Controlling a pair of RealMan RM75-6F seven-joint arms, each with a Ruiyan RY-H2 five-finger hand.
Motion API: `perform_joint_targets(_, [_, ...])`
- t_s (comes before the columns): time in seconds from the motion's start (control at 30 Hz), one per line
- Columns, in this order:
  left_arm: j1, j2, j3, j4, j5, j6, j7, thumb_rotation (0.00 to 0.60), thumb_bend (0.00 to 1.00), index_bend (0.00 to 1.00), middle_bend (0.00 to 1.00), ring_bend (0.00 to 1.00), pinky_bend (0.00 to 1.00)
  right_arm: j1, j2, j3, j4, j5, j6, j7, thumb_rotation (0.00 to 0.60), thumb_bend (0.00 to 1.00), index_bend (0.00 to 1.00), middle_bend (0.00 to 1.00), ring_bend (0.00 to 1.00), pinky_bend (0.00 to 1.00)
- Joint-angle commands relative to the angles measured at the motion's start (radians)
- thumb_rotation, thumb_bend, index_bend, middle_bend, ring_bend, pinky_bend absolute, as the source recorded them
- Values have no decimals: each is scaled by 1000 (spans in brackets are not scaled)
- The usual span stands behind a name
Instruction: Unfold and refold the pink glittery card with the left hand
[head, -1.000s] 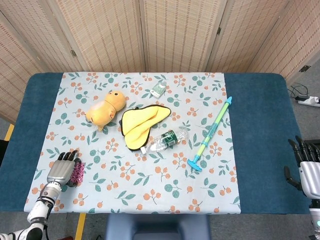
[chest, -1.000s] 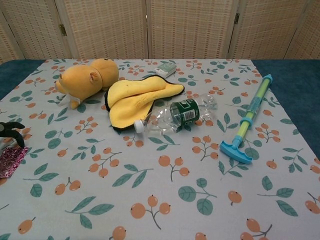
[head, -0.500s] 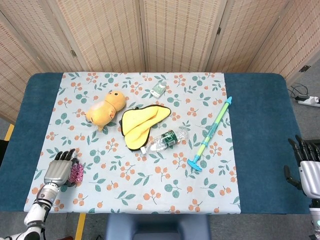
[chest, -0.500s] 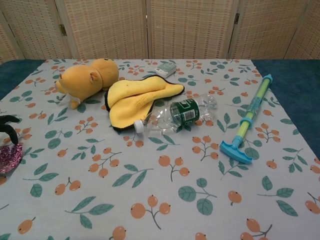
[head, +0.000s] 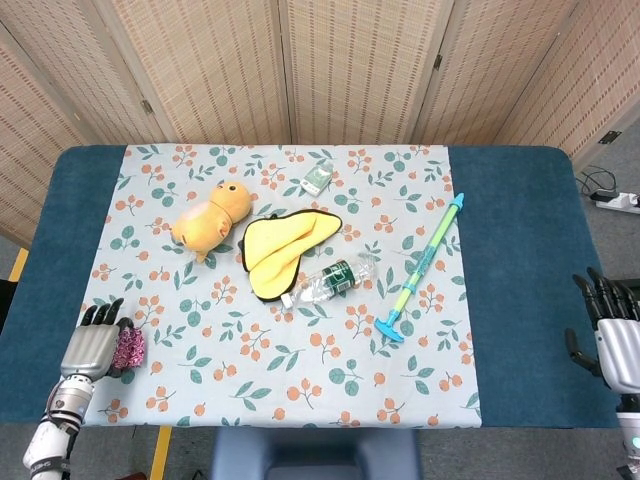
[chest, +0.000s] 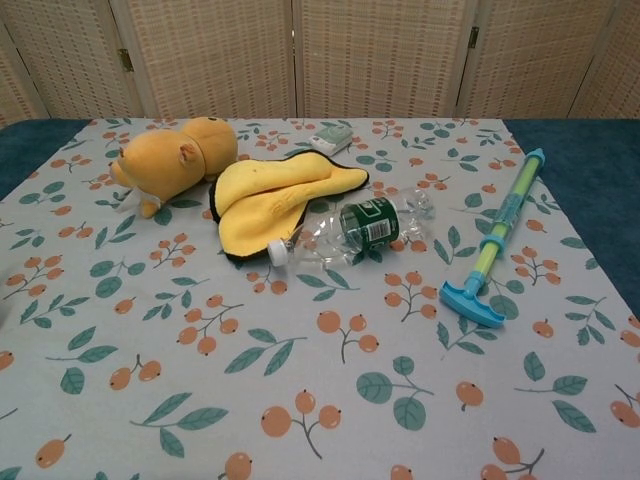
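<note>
Shifted toward the near-left corner since the earlier frames and now out of the chest view: pink card (head: 128, 346), folded, held against the left hand (head: 92, 348), whose fingers wrap it at the left edge of the floral tablecloth (head: 200, 380). Right hand (head: 612, 335): off the table's right side, fingers apart, holding nothing. Mid-cloth: yellow cloth (chest: 275, 197); touching its near edge, a lying plastic bottle (chest: 350, 230). Left of these, an orange plush toy (chest: 172, 158). Far side: small green box (chest: 331, 137). Right: blue-green water squirter (chest: 495, 235), lying diagonally.
</note>
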Motion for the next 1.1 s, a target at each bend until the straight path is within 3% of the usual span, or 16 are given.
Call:
perform_joint_targets(0.03, [11,-1,2,22,-14,-6,-13,599,205,302,0,0,0,2,-1,0,-2,0,-3,-3,600,519,0,0,0,0])
perform_joint_targets(0.4, [5,-40,-15,107,-22,-62,-44,599,205,288,0,0,0,2,1,-2,-15,1,-1,-16,600,520,0,0,0,0])
perform_joint_targets(1.1, [7,-50,-22,120,-42,-84,-28,597,202,274,0,0,0,2,2,-1,-25,9,-1,-31,600,520,0,0,0,0])
